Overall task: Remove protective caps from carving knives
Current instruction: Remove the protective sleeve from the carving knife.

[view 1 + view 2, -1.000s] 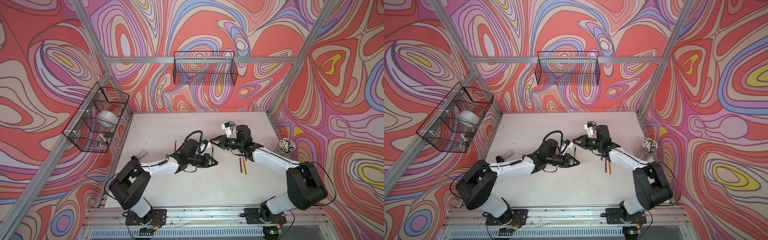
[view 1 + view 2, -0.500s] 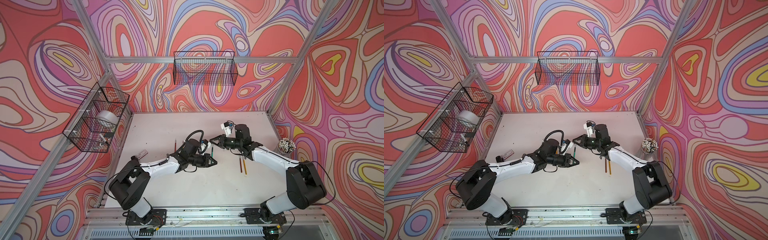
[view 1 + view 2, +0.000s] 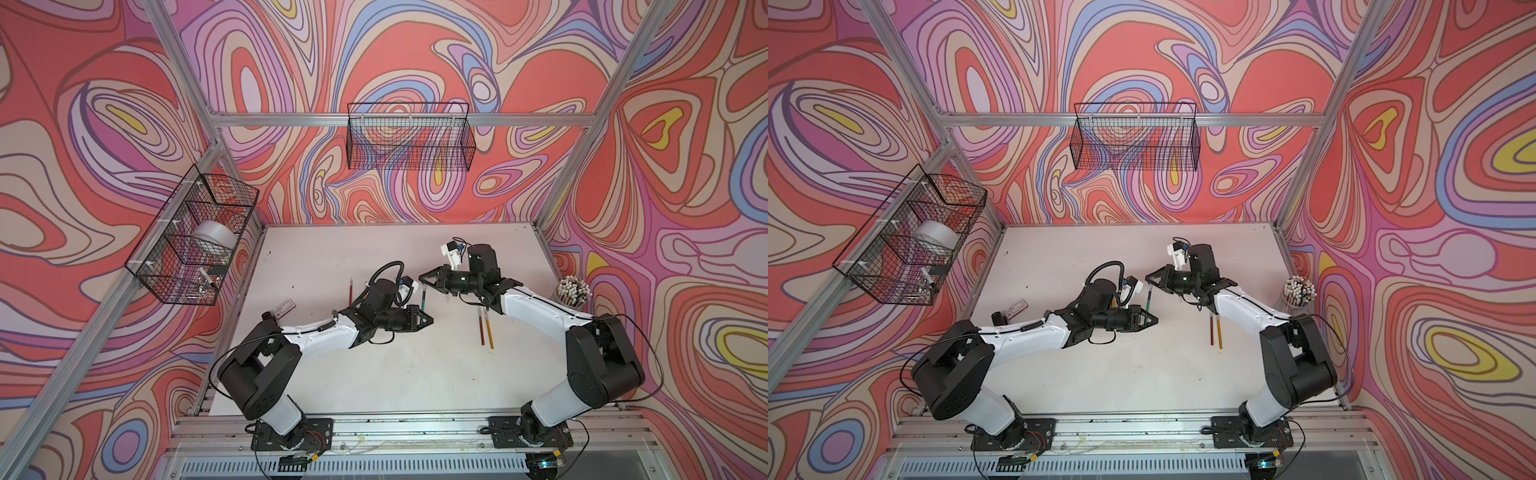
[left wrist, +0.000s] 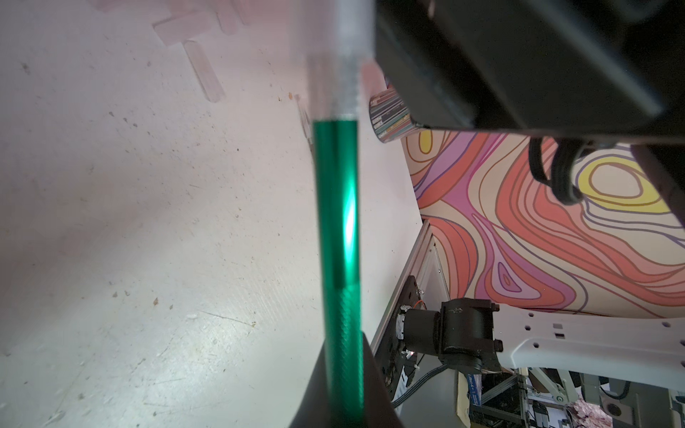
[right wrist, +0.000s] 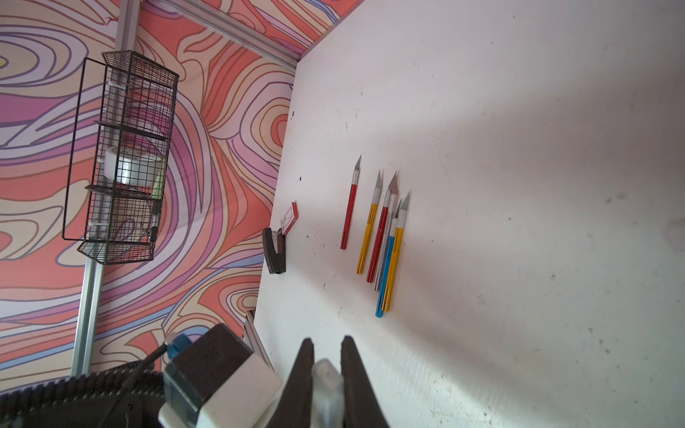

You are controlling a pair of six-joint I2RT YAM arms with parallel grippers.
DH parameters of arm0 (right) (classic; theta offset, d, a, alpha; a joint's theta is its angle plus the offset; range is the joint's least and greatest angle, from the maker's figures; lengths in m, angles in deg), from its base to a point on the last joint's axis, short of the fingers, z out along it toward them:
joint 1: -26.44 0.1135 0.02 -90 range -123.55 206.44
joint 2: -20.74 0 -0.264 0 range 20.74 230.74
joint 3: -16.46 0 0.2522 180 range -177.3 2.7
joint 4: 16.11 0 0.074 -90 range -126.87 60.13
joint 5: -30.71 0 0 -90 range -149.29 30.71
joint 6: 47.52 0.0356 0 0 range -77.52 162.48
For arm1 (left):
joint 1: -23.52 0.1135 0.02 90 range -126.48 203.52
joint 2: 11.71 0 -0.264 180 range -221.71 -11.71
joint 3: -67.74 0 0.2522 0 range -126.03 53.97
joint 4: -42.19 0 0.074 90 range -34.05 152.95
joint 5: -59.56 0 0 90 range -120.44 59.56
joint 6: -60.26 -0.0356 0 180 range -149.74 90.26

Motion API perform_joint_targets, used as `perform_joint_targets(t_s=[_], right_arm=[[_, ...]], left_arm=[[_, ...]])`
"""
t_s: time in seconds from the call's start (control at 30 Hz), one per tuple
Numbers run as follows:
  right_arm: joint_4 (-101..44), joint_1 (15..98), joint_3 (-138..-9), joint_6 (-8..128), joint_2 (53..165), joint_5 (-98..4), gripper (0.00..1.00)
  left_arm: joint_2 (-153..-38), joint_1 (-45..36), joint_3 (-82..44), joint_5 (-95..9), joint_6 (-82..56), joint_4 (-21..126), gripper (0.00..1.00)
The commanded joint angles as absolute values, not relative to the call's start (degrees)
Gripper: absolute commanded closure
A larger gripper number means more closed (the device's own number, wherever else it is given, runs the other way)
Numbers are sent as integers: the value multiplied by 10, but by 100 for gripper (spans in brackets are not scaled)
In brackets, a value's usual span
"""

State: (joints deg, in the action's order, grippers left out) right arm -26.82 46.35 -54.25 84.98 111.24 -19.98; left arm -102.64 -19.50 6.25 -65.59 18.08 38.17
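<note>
Both jaws are clenched: left gripper (image 3: pixel 425 320) grips the green carving knife (image 4: pixel 338 229). Right gripper (image 5: pixel 327 354) pinches its translucent protective cap (image 5: pixel 326 381).

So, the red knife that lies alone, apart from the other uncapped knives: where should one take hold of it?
Take the lone red knife at the middle of its handle, coming down from above with the jaws across the shaft. It lies flat on the table with free room on both sides; its bare pointed blade is best avoided.
</note>
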Motion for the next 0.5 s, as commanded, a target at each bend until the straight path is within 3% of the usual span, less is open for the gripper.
perform_joint_targets(t_s=[0.0,0.47], right_arm=[[-213,435,-577,838,1122,-270,96],[-197,418,-605,847,1133,-277,97]], left_arm=[[-1030,-216,81,-709,178,405,100],[-1046,-232,86,-715,183,400,100]])
